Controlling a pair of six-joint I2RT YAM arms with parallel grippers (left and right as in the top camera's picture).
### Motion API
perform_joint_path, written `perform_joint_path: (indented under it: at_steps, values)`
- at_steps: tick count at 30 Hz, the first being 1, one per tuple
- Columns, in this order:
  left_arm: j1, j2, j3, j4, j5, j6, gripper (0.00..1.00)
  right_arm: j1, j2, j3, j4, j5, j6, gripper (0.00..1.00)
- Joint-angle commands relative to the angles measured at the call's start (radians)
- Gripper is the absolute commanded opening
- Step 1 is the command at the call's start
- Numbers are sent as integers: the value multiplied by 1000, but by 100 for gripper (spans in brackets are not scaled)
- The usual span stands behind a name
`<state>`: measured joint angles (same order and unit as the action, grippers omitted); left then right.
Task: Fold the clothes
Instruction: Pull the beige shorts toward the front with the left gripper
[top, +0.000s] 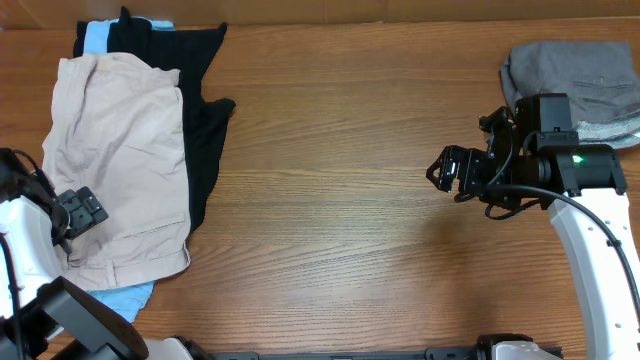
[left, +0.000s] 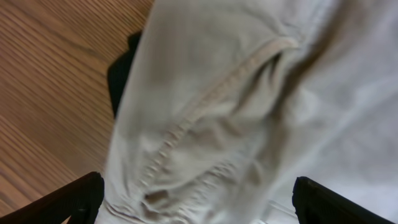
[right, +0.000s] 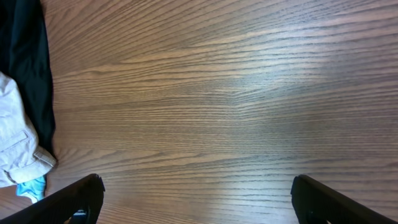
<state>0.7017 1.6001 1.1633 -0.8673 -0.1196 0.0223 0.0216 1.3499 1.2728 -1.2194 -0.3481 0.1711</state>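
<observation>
Overhead: beige shorts (top: 115, 160), flat but rumpled, at the left end of the desk (top: 330, 250), lying on a black garment (top: 200, 120) (blue cloth (top: 95, 38) underneath); folded grey pile (top: 575, 80) far right.
Left wrist: left fingers (left: 81, 199) spread, over the shorts' stitched seam.
Right wrist: right fingers (right: 78, 198) spread, over the desk.

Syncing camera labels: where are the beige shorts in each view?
Overhead: beige shorts at the left of the frame, lying on top of other clothes.
Left wrist: beige shorts fill most of the frame, close up, a seam running diagonally.
Right wrist: only a corner of the beige shorts shows, at the lower left edge.
Shared landmark: the black garment bordering the shorts, also seen in the left wrist and right wrist views.
</observation>
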Motion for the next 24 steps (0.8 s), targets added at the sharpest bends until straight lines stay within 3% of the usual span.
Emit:
perform_joint_path:
  at_steps: [1,6,9,12,16,17,19,24]
  values:
    - [30,46,-11,12,-47,90,100,5,-1,9,6,11,-23,100]
    - [42,134,-11,-2,-45,98,100,5,-1,9,9,15,-23,100]
    - [45,195,-11,-11,-45,97,88,5,-1,9,9,15,-23,100]
    - [45,222,-11,-10,-45,87,63,5,-1,9,10,15,-23,100]
    - [45,223,1,-6,-45,44,11,5,-1,9,14,15,-23,100]
    - [44,223,16,-19,-44,15,4,5,-1,9,17,15,-22,100]
    - [43,223,74,-70,1,-48,4,5,-1,9,23,15,-22,100]
    - [36,223,289,-234,287,-48,4,5,-1,9,32,14,-22,100]
